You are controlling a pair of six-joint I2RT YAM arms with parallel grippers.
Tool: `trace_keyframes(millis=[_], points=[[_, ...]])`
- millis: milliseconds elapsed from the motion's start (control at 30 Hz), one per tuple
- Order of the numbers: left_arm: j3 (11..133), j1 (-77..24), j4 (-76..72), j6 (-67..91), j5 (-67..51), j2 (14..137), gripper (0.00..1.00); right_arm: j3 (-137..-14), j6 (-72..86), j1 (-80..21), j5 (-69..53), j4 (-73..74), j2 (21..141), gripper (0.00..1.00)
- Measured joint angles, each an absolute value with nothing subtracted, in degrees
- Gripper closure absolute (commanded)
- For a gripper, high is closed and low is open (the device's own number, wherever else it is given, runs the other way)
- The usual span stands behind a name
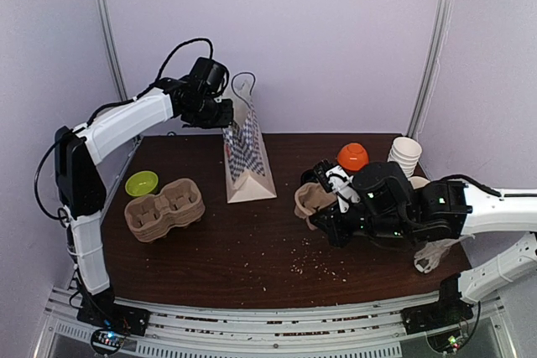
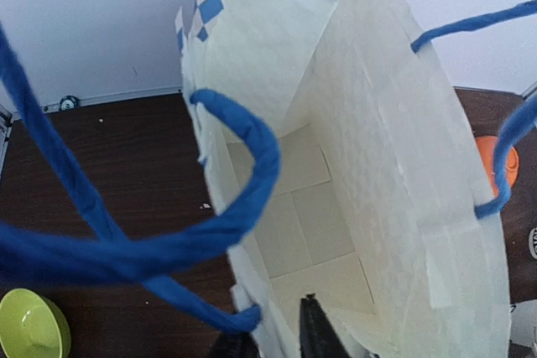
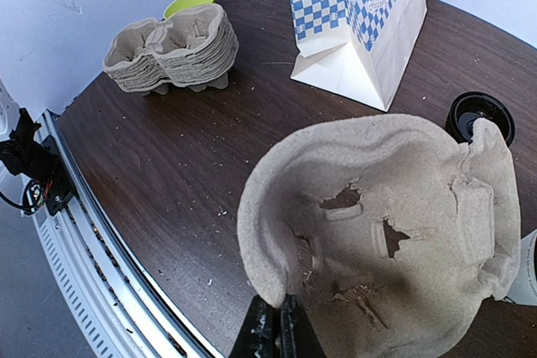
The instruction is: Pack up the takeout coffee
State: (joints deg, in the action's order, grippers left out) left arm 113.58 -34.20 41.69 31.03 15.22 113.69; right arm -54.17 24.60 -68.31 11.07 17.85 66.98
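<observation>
Pulp-brown and crumpled, a cup carrier (image 1: 309, 199) hangs from my right gripper (image 1: 325, 210) above the table (image 1: 252, 257), well right of the paper bag (image 1: 248, 161), whose top edge my left gripper (image 1: 223, 115) is closing on.

From the left wrist, my fingers (image 2: 312, 331) are closing on the bag's near wall. Its mouth is spread and nothing lies inside.

From the right wrist, my fingers are closed tight on the carrier's rim. The takeout coffee (image 3: 478, 115), only its black lid showing, stands just beyond the carrier.

I judge I am readying the carrier. Next it needs setting flat beside the cup, so that the cup can be seated.
</observation>
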Motion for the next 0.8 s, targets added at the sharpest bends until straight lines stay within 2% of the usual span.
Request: trace_keyframes(millis=[67,233,333,533,800], points=[[112.2,-34.3,42.0,30.3,14.2,112.3,0.92,-54.2,24.5,-68.3,11.1,18.1,67.0,1.00],[110.9,-35.0,42.3,28.7,12.4,108.6,0.94,-54.2,24.4,-68.3,11.1,18.8,67.0,1.00],[110.9,-35.8,42.3,27.8,10.6,106.2,1.00,-54.2,24.4,-68.3,11.1,19.1,67.0,1.00],[110.2,-39.4,42.7,25.3,8.0,101.4,1.00,-54.1,23.9,-68.3,11.3,21.1,66.9,1.00],[99.3,-47.2,42.9,25.0,6.4,94.3,1.00,-51.3,22.8,-69.8,11.2,24.9,64.8,1.00]])
